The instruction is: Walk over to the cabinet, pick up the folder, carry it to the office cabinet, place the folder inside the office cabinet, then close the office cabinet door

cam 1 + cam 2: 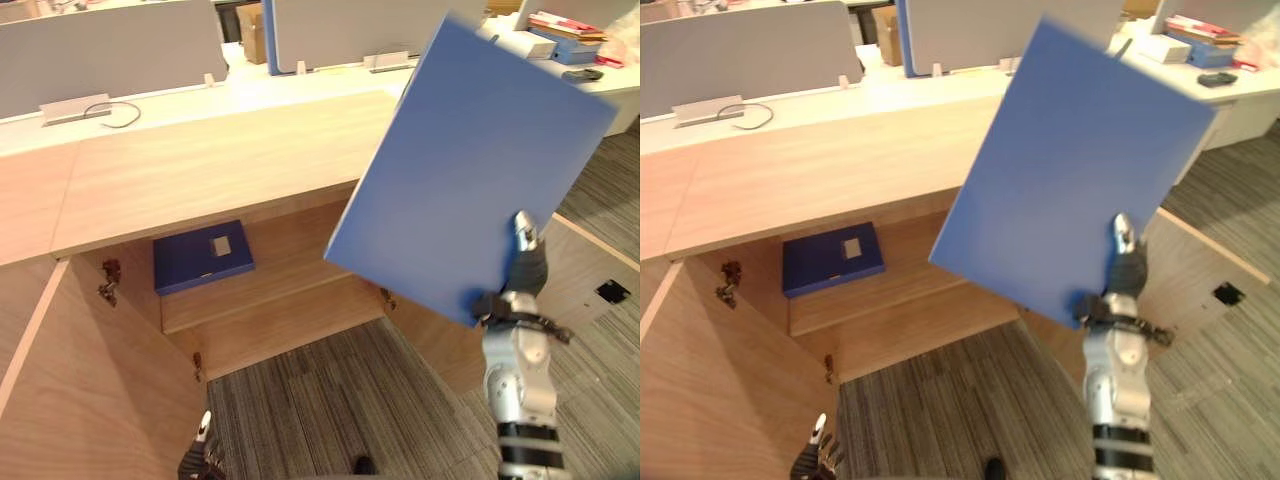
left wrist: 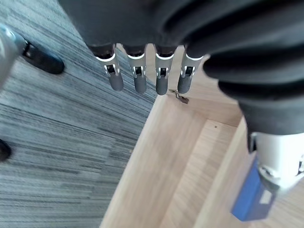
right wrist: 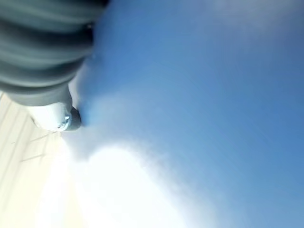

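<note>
Blue folder (image 1: pixel 470 170) clear above open cabinet (image 1: pixel 275 298)

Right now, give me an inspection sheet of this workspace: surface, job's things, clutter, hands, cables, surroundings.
Surface: light wooden cabinet top.
Job's things: blue folder held up tilted before the office cabinet, both doors open.
Clutter: dark blue file flat on the shelf inside; paper stack on the far desk.
Hands: right hand grips the folder's lower edge, thumb on its face; left hand low, fingers straight.
Cables: dark cable looped just behind the cabinet top.
Surroundings: grey partitions, carpet.
</note>
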Robot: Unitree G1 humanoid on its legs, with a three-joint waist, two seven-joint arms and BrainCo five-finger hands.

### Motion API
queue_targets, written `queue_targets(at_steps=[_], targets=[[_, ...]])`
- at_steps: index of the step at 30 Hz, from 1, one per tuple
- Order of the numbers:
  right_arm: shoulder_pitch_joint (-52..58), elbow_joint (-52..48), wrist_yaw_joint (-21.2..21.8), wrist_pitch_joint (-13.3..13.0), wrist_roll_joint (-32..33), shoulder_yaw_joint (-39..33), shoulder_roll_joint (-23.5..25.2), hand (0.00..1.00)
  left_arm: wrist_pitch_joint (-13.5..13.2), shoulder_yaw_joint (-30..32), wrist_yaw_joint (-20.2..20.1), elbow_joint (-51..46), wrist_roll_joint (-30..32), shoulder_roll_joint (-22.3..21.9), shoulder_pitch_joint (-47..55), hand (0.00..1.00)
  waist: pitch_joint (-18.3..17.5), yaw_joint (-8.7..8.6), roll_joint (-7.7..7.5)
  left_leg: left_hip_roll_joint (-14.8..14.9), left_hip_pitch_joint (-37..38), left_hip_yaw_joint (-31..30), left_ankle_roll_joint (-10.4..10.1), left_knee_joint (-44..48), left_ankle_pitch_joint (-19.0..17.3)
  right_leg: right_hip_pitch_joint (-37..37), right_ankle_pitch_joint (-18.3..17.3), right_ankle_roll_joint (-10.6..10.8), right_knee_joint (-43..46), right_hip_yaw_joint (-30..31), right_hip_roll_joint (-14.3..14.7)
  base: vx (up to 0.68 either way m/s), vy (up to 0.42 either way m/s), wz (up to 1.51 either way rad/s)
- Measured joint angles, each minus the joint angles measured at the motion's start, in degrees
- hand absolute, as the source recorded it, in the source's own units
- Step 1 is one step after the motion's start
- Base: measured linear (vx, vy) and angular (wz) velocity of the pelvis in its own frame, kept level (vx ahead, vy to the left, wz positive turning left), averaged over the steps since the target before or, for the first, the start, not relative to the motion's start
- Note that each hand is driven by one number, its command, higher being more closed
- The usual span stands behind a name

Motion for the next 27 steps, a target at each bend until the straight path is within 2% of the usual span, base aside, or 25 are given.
queue_targets(at_steps=[1, 2, 3, 5, 6, 7, 10, 11, 19, 22, 23, 25, 27], targets=[[0.8, 1.0, -0.3, 0.0, -0.1, 0.2, 1.2, 1.00, 0.0, 0.4, 0.0, 0.9, 0.6, -0.1, -0.2, 0.00, 0.6, 0.22, -0.18, 0.0, -0.2, 1.0, 0.1, 0.5, -0.3, -0.5, 0.0, 0.2, -0.4, 0.1, -0.1, -0.09, 0.042, -0.71], [1.3, 3.9, -1.2, 0.5, -0.2, 1.1, 3.1, 1.00, 0.1, 1.4, 0.1, 2.3, 1.9, -0.5, -0.5, 0.00, 1.8, 0.17, -0.04, 0.4, -0.3, 3.1, 0.2, 0.8, -0.3, -1.4, -2.0, -1.1, 0.1, -6.3, -1.8, -0.10, 0.076, -0.86], [2.3, 6.9, -1.8, 1.2, -0.3, 1.6, 4.2, 1.00, 0.1, 2.9, 0.2, 3.6, 3.7, -1.1, -0.8, 0.00, 2.4, 0.65, 0.15, 0.8, -0.3, 5.2, 0.1, 1.1, -0.6, -1.9, -2.9, -2.5, 1.4, -17.4, -4.3, -0.08, 0.067, -0.88], [3.6, 12.8, -2.4, 2.1, -0.6, 3.4, 5.2, 1.00, 0.2, 3.9, 0.8, 6.1, 5.8, -1.1, -1.3, 0.00, 2.8, 1.56, -0.04, 1.9, 0.1, 7.9, -0.1, 1.2, -0.6, -1.2, -2.2, -2.8, 2.1, -29.3, -6.5, 0.05, 0.033, -0.78], [4.3, 16.1, -2.7, 2.8, -0.8, 5.2, 5.3, 1.00, 0.3, 4.2, 1.3, 7.1, 6.5, -0.8, -1.5, 0.00, 3.0, 1.66, -0.81, 1.6, 0.8, 8.6, -0.4, 1.2, -0.8, -1.1, 1.7, -2.5, 2.0, -29.7, -6.9, 0.08, 0.002, -0.66], [4.6, 18.9, -2.6, 3.7, -1.1, 6.5, 5.2, 1.00, 0.4, 4.4, 1.6, 8.0, 7.4, -0.9, -1.6, 0.00, 3.4, 1.80, -0.49, 1.9, 1.7, 9.0, -0.6, 1.3, -0.9, -0.6, 2.1, -1.8, 1.8, -28.9, -6.2, 0.06, -0.048, -0.50], [5.2, 25.1, -1.9, 5.6, -1.2, 9.1, 4.4, 1.00, 0.4, 4.7, 1.9, 9.2, 8.4, -1.4, -1.6, 0.00, 3.6, 1.85, 0.35, 3.5, 3.0, 7.9, -1.2, 1.6, -1.3, 0.7, 2.0, -1.9, 0.6, -28.3, -4.5, 0.00, -0.100, -0.28], [5.4, 27.1, -1.4, 5.9, -1.1, 10.1, 3.8, 1.00, 0.4, 4.8, 1.9, 9.5, 8.6, -1.4, -1.8, 0.00, 3.5, 1.83, 0.48, 4.1, 2.9, 7.2, -2.0, 1.6, -1.7, 1.0, 1.9, -1.9, -0.1, -28.5, -3.6, -0.03, -0.064, -0.03], [6.1, 34.7, 2.0, 6.9, -1.4, 13.0, 3.3, 1.00, 0.6, 4.7, 2.2, 9.5, 6.2, -1.5, -2.9, 0.00, 3.6, 2.45, 0.34, 5.6, 2.2, 3.4, -3.4, 1.5, -1.6, 2.7, 0.3, -1.4, -0.5, -31.7, -2.7, -0.02, -0.034, 0.21], [3.0, 37.2, 2.0, 7.5, -1.4, 15.3, 3.2, 1.00, 0.6, 4.7, 2.4, 9.5, 4.4, -1.8, -3.5, 0.00, 3.8, 3.28, 0.71, 6.6, -0.7, 1.6, -3.2, 6.7, -3.9, 2.8, -0.4, -1.3, -0.2, -32.9, -2.7, 0.04, -0.002, 0.22], [0.8, 37.6, 2.0, 7.7, -1.4, 16.2, 3.3, 1.00, 0.6, 4.7, 2.4, 9.5, 4.3, -2.0, -3.5, 0.00, 4.5, 3.93, 0.93, 7.1, -2.5, 0.9, -3.1, 11.1, -4.8, 3.4, -0.8, -1.3, -0.2, -33.3, -3.0, 0.08, 0.002, 0.20], [-1.3, 37.6, 2.0, 7.7, -1.3, 17.1, 3.2, 1.00, 0.6, 4.7, 2.5, 9.5, 4.4, -1.8, -3.5, 0.00, 5.5, 4.43, 0.89, 7.1, -3.7, 0.4, -2.9, 15.4, -4.9, 4.6, -0.8, -1.2, -0.2, -33.5, -3.7, 0.06, 0.003, 0.21], [-3.6, 37.3, 2.1, 7.6, -1.1, 17.3, 3.1, 1.00, 0.5, 4.6, 3.0, 9.5, 4.8, -2.1, -3.4, 0.00, 6.4, 4.85, 1.30, 7.1, -6.7, -1.6, -2.6, 23.6, -4.5, 7.4, -1.5, -0.9, -0.3, -35.3, -5.0, 0.06, 0.016, 0.44]])
